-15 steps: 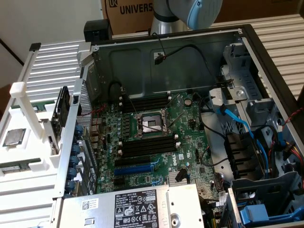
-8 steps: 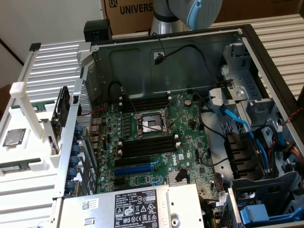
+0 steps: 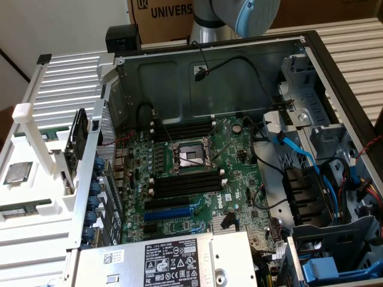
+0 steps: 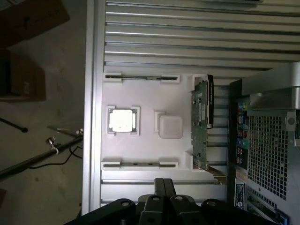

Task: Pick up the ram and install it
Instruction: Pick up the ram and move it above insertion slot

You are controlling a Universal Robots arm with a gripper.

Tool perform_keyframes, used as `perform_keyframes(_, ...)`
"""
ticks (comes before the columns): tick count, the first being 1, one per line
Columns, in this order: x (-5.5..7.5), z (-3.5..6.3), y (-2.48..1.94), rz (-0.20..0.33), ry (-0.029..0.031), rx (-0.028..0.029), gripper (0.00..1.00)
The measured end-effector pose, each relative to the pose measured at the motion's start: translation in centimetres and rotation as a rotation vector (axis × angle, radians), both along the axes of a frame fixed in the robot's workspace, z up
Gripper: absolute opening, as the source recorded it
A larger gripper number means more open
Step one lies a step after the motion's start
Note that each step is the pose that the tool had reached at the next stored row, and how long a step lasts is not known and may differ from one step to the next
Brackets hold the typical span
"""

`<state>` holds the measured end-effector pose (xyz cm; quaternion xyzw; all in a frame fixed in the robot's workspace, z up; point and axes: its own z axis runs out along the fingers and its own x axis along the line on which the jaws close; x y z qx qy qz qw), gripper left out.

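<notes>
The ram point(image 4: 139, 164) is a thin stick standing on edge in a white holder on the white tray point(image 4: 145, 101). In the exterior view the ram point(image 3: 18, 211) shows its green face at that view's left, outside the case. A second similar stick point(image 4: 140, 77) sits in the tray's other holder. In the wrist view my gripper point(image 4: 164, 183) hangs well above the tray, close to the first stick's holder, shut with nothing between its fingers. The black memory slots point(image 3: 184, 184) with white end clips lie on the motherboard beside the processor socket point(image 3: 190, 156).
A silver processor chip point(image 4: 123, 120) and a white square block point(image 4: 170, 126) lie mid-tray. A green expansion card point(image 4: 200, 123) stands upright at the tray's edge beside the case wall point(image 3: 90, 179). Cables point(image 3: 287, 149) and drive bays crowd the case at the exterior view's right. My arm point(image 3: 236, 15) rises behind the case.
</notes>
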<state>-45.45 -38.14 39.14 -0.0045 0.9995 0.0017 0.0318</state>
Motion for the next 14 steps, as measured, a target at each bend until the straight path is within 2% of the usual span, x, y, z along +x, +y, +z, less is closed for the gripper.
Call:
perform_keyframes(4,-0.01,0.0,0.0,0.014,0.0001,-0.0006,0.1)
perform_keyframes(14,-0.01,0.0,0.0,0.197,0.0003,-0.0014,0.1)
